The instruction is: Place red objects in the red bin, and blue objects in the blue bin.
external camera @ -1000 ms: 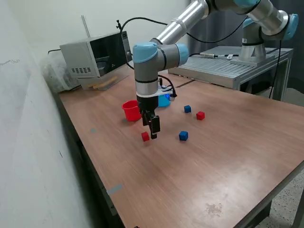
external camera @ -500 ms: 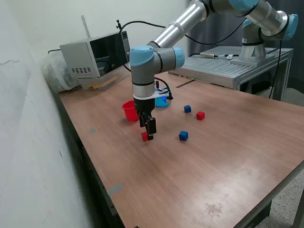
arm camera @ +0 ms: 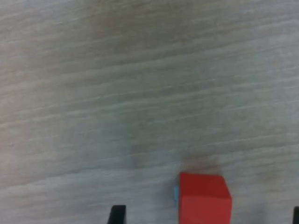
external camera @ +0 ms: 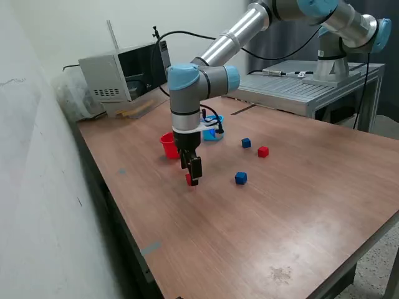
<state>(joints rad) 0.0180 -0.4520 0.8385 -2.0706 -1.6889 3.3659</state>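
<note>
Gripper (external camera: 192, 179) is down at the table (external camera: 280, 212), fingers spread either side of the near red cube (arm camera: 204, 201), just in front of the red cup (external camera: 168, 144). That cube looks light, rigid and flat-sided: squeeze two opposite faces, centred.

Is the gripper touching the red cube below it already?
Apart. In the wrist view the red cube sits between the open gripper fingertips, with bare table visible between cube and finger.

We're looking at a robotics lab: 1 wooden bench (external camera: 293, 205), a microwave (external camera: 124, 75) by the wall, a slatted metal table (external camera: 299, 93) carrying the arm's base (external camera: 330, 62).
</note>
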